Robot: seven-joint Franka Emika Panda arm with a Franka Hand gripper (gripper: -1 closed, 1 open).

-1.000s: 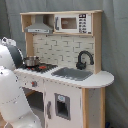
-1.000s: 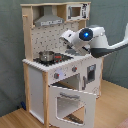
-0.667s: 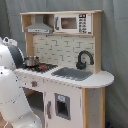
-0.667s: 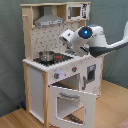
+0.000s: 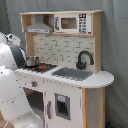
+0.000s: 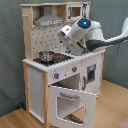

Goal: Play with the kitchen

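Kitchen (image 5: 75,80) standing upright against grey backdrop in both exterior views (image 6: 55,75). Oven door (image 6: 70,102) hanging open, tilted forward. Small metal pot (image 6: 46,56) sitting on stovetop (image 6: 52,58). Arm (image 6: 87,35) reaching over counter from second exterior view's right. Gripper visible below wrist; finger state impossible to tell.

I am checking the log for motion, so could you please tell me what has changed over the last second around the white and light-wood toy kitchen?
Only the arm visibly moved. The white robot arm hangs over the worktop of the white and light-wood toy kitchen, the small metal pot sits on the red-ringed black stovetop, and the windowed oven door remains open.
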